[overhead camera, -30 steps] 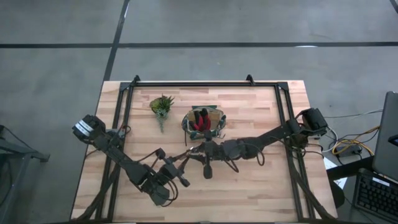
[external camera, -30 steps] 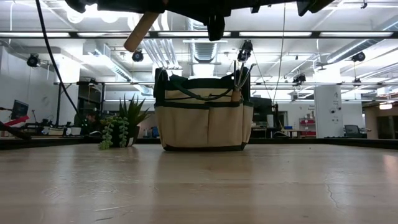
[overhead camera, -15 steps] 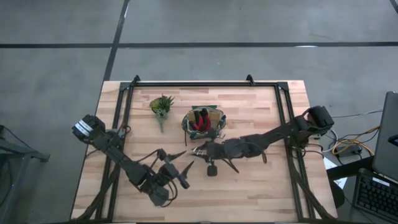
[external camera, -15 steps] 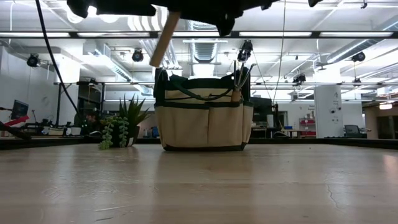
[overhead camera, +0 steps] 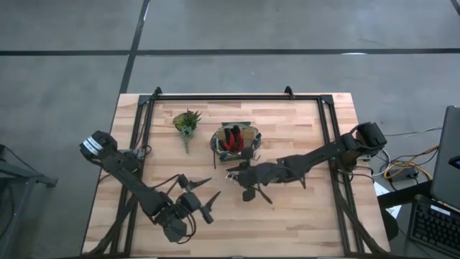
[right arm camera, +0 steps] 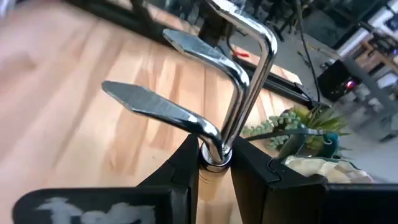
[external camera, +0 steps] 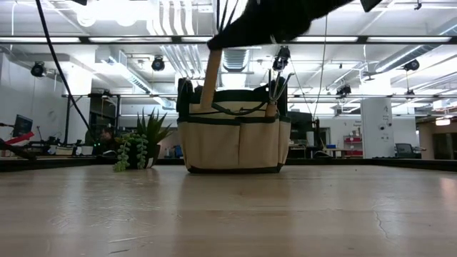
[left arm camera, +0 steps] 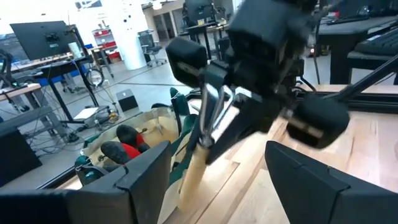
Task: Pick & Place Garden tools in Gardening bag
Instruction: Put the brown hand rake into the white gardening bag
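Note:
The tan gardening bag point(overhead camera: 235, 140) with green trim stands at the table's far middle and also shows in the low view point(external camera: 232, 139). A red-and-black glove point(overhead camera: 231, 139) lies in it. One fork point(external camera: 273, 91) stands at its right end. My right gripper point(overhead camera: 232, 173) is just on the near side of the bag, shut on the second fork point(right arm camera: 186, 81). My left gripper point(overhead camera: 210, 190) is open and empty, left of and nearer than the right one. Its fingers point(left arm camera: 143, 180) stand wide apart. No pruning shears show. My right gripper pinches the fork's metal collar point(right arm camera: 211, 154) between its two fingers, where the bent tines join the handle. The fingers lie across the fork. The pale wooden handle point(external camera: 211, 80) hangs below the gripper, tilted, clear of the table. Its lower end shows level with the bag's top rim.
A small spiky green plant point(overhead camera: 187, 121) stands left of the bag and also shows in the low view point(external camera: 139, 146). A black frame point(overhead camera: 147, 115) runs along the table's left, far and right sides. Bare wood point(overhead camera: 302, 216) lies toward the near edge.
My right gripper has turned, and the fork's handle has swung from slanting high over the table to hanging down by the bag's rim. My left gripper has barely moved and has opened wider.

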Controlling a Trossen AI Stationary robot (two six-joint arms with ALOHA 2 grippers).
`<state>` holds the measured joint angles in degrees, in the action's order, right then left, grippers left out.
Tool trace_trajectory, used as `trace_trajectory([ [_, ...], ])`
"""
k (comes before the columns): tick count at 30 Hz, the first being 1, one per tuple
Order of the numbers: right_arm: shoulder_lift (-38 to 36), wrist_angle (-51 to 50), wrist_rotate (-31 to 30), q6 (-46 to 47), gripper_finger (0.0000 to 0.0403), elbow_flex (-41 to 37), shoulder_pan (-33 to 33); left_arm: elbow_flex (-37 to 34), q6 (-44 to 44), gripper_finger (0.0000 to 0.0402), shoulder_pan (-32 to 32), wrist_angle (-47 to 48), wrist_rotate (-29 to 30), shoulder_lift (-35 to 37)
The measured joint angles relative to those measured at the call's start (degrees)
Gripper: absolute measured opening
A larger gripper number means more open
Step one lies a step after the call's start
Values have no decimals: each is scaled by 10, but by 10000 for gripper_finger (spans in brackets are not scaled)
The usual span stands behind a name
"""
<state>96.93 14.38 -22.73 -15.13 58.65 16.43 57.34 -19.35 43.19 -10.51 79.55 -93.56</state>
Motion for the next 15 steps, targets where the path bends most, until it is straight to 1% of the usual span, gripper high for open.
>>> trace_trajectory([
  [7, 9, -3, -48, -27, 62, -1, -18, -4, 0, 262, 2, 4, 0, 6],
  [15, 16, -5, -49, -39, 63, -4, -51, -4, -1, 259, 2, 4, 0, 6],
])
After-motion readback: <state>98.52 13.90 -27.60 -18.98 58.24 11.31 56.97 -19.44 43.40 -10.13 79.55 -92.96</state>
